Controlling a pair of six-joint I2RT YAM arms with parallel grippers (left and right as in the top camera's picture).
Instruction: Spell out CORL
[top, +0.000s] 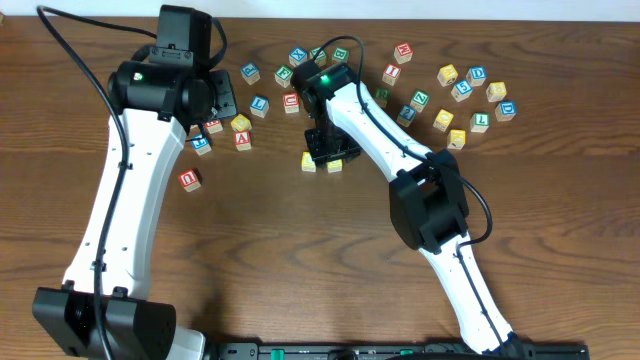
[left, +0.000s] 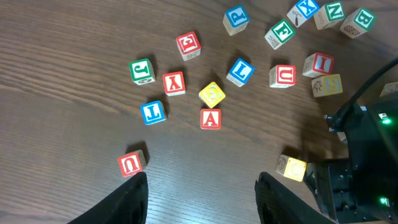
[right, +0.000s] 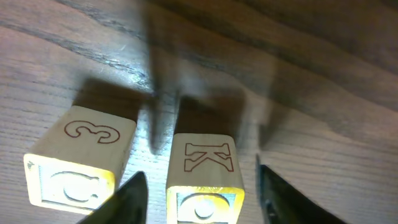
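- A pale wooden cube with a dark brown K on its side face (right: 202, 158) sits closest to the right wrist lens. It stands upright on the table between the two dark fingers of the right gripper (right: 200, 177).
- The right jaws are spread to either side of that cube. Whether the pads touch its sides cannot be told.
- The cube's near face is yellow-edged and carries a rounded letter cut off by the frame edge.
- Just beside it, across a narrow gap on the left of that view, stands a pale wooden cube with a dark brown 3 on its side. Its near face bears a curved raised letter, seemingly a C.
- From overhead, these two show as yellow blocks at the foot of the right gripper, near the middle of the brown wood-grain table (top: 300, 260).
- The white cube with a blue L (left: 239, 71) lies loose in the upper middle of the left wrist view. The white cube with a blue R (left: 236, 18) lies beyond it near the top edge, and the two are apart.
- The left gripper (left: 200, 183) hangs over bare wood with its jaws released and nothing between them.
- A white cube with a red U (left: 132, 163) shows just above the left-hand finger in that view.
- A white cube with a red A (left: 211, 118) lies just below a yellow cube turned cornerwise (left: 212, 94).
- A further scatter of lettered cubes (top: 470, 95) lies toward the far right of the table.
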